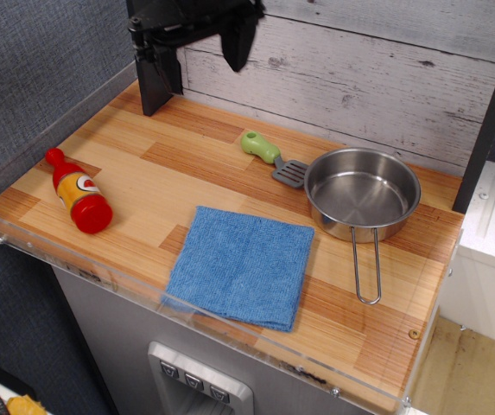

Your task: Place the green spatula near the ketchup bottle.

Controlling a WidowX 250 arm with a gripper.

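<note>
The green spatula (272, 158) lies on the wooden counter at the back middle, its light-green handle to the left and its grey slotted blade against the pan's rim. The ketchup bottle (78, 192) lies on its side near the left front edge, neck pointing back-left. My black gripper (202, 54) hangs high at the top of the view, above the counter's back left, well above and left of the spatula. Its two fingers are spread apart and hold nothing.
A steel pan (363, 192) with a wire handle sits at the right. A blue cloth (243, 264) lies at the front middle. A dark post (150, 82) stands at the back left. A clear plastic rim (74, 268) edges the counter.
</note>
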